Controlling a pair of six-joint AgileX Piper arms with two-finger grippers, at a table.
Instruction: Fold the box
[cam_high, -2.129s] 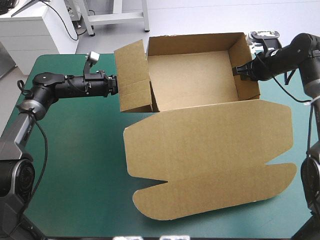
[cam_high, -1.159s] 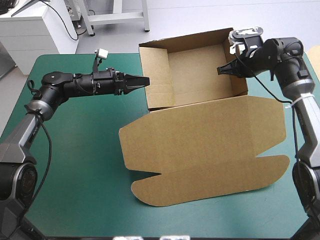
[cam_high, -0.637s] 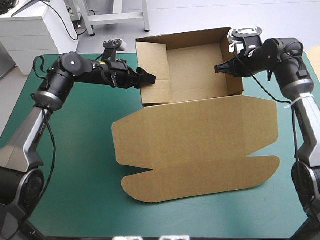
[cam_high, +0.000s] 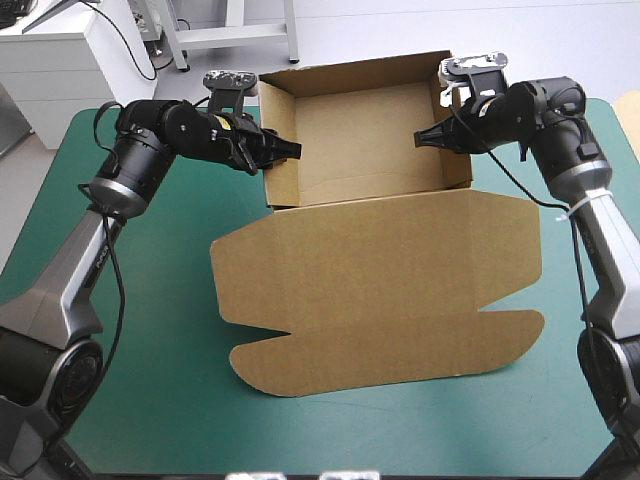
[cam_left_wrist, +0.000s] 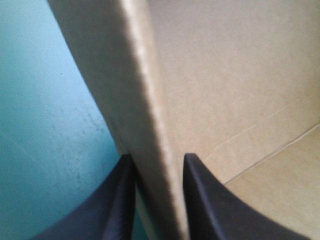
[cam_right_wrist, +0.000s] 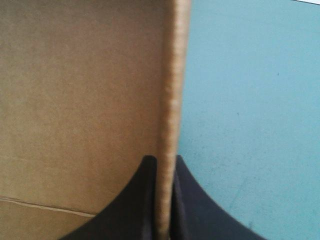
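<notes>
Box: open tray; sits toward far edge of table, lid flat in front. Left wall: splayed outward earlier, now upright, clamped in left gripper. Right wall: clamped in right gripper. Probably leaves only the tucking.

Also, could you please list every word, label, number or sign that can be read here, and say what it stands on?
None: no text can be read in any view. The box is plain brown board, walls and flat lid alike, with no print or label showing. The teal-green cover is unmarked. The left claw and right claw, each clamped on a side wall, are plain black.
</notes>
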